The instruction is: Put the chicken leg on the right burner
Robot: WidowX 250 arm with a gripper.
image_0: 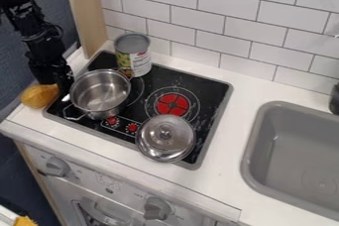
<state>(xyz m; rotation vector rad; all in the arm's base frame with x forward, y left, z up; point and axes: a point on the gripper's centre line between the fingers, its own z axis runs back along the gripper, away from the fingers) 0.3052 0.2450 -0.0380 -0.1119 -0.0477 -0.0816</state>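
Chicken leg [39, 95] was left of the pot [100, 91], by the end effector [61, 87]; open or closed, I couldn't tell. Carrying it well called for a firm hold, height over the pot's rim, then gentle lowering onto the right burner [173, 104], clear of the lid [166, 140].

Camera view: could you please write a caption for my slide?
Robot arm by the chicken leg, with pot, lid, can and red right burner nearby.
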